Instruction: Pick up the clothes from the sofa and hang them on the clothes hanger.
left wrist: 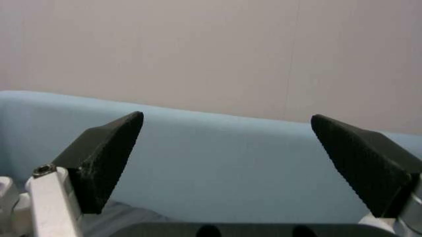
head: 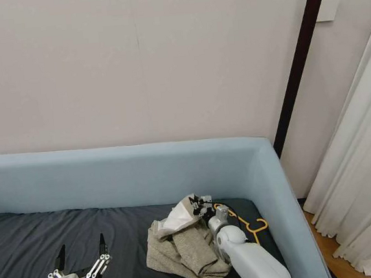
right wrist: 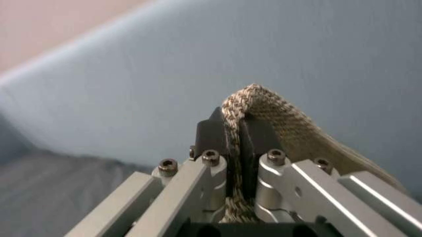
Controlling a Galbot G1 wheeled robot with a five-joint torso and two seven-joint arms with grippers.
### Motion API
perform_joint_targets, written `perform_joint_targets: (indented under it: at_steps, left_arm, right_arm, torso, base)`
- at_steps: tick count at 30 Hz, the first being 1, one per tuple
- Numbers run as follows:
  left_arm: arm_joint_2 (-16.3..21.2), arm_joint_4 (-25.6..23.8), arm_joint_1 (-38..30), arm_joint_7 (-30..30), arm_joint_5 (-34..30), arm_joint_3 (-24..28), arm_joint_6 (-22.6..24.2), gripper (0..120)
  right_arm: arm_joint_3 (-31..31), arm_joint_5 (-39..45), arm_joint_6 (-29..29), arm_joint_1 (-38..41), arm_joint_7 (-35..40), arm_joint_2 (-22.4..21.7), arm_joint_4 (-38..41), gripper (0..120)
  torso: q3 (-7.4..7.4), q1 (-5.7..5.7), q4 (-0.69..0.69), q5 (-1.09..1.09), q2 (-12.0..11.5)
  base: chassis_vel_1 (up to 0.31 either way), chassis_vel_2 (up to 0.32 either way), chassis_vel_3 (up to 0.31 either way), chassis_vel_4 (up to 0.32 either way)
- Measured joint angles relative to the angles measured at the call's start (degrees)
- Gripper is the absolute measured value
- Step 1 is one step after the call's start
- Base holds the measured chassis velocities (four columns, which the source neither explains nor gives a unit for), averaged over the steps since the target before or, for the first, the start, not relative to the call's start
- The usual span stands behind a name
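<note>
Right hand [right wrist: 236,133] is clamped on a fold of the garment [right wrist: 277,111], which is pinched between both pads, evidently to lift it clear. Most of the garment lies heaped on the sofa [head: 111,178] at its right end, just beside an orange hanger [head: 257,226]. Left hand [head: 82,244] hovers over the sofa well apart, jaws wide, holding nothing; judged idle.

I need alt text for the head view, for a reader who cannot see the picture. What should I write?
The right tool is shut on a fold of a beige garment lying on the dark seat of a light blue sofa, next to an orange hanger. The left tool hangs open over the seat farther left.
</note>
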Motion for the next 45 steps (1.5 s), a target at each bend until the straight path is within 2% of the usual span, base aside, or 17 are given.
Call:
perform_joint_targets:
  at_steps: [5,6,10,11,14,17,21,22,26,32,39,41,45]
  left_arm:
    - [1.22,-0.25,-0.11,-0.32,-1.51,-0.71,-0.20,100]
    - [1.22,-0.25,-0.11,-0.32,-1.51,-0.71,-0.20,100]
    - [2.10,-0.29,-0.17,-0.45,-3.11,-1.51,-0.26,100]
    - [2.10,-0.29,-0.17,-0.45,-3.11,-1.51,-0.26,100]
    - [2.61,-0.44,-0.25,-0.51,-3.79,-1.95,-0.36,100]
    - [2.91,-0.57,-0.36,-0.52,-4.29,-2.33,-0.52,100]
    - [3.39,-0.55,-0.54,-0.55,-5.09,-2.71,-0.73,100]
    - [3.39,-0.55,-0.54,-0.55,-5.09,-2.71,-0.73,100]
    - [3.98,-0.46,-0.88,-0.57,-5.83,-3.11,-0.79,100]
    - [4.23,-0.46,-1.09,-0.58,-6.24,-3.60,-0.80,100]
    - [3.86,-0.29,-0.80,-0.58,-6.23,-3.84,-1.40,100]
    - [3.47,-0.30,-0.57,-0.58,-6.11,-3.85,-1.62,100]
    - [2.80,-0.34,-0.43,-0.54,-5.62,-3.54,-1.75,100]
  right_arm:
    - [-3.99,10.89,0.18,3.79,0.04,-5.01,12.08,1]
    - [-3.99,10.89,0.18,3.79,0.04,-5.01,12.08,1]
    - [-7.25,17.55,-0.63,10.98,1.75,-9.59,21.49,1]
    - [-7.25,17.55,-0.63,10.98,1.75,-9.59,21.49,1]
    - [-10.41,21.59,-1.28,18.91,3.25,-12.86,25.58,1]
    - [-12.31,24.02,-1.43,24.19,4.11,-13.98,26.07,1]
    - [-15.63,27.77,-1.79,35.32,5.04,-14.11,23.71,1]
    - [-15.63,27.77,-1.79,35.32,5.04,-14.11,23.71,1]
    - [-17.40,30.49,-1.99,45.05,4.55,-11.25,17.77,1]
    - [-17.58,32.59,-2.00,53.85,3.50,-7.54,11.75,1]
    - [-14.94,33.54,-2.29,60.19,2.87,-7.58,11.10,1]
    - [-14.63,33.61,-2.86,60.21,2.85,-9.84,13.78,1]
    - [-17.32,33.96,-3.14,54.94,4.50,-14.97,21.64,1]
  torso:
    - [0.00,0.00,-0.01,0.00,0.00]
    - [0.00,0.00,-0.01,0.00,0.00]
    - [0.00,0.00,-0.01,-0.01,0.00]
    - [0.00,0.00,-0.01,-0.01,0.00]
    - [0.00,0.00,-0.01,-0.01,0.00]
    - [0.00,0.00,-0.01,-0.01,0.00]
    - [0.00,0.00,0.00,-0.02,0.00]
    - [0.00,0.00,0.00,-0.02,0.00]
    - [0.00,0.00,0.00,-0.02,0.00]
    - [0.00,0.01,0.01,-0.03,0.00]
    - [-0.02,0.00,0.00,-0.03,0.01]
    - [-0.02,0.00,-0.01,-0.01,0.02]
    - [-0.02,-0.01,-0.02,0.00,0.02]
  base:
    - [0.000,0.000,0.000,0.000]
    - [0.000,0.000,0.000,0.000]
    - [0.000,0.000,0.000,0.000]
    - [0.000,0.000,0.000,0.000]
    - [0.000,0.000,0.000,0.000]
    - [0.000,0.000,0.000,0.000]
    - [0.000,0.000,0.000,0.000]
    - [0.000,0.000,0.000,0.000]
    - [0.000,0.000,0.000,0.000]
    - [0.000,0.000,0.000,0.000]
    - [0.000,0.000,0.000,0.000]
    - [0.000,0.000,0.000,0.000]
    - [0.000,0.000,0.000,0.000]
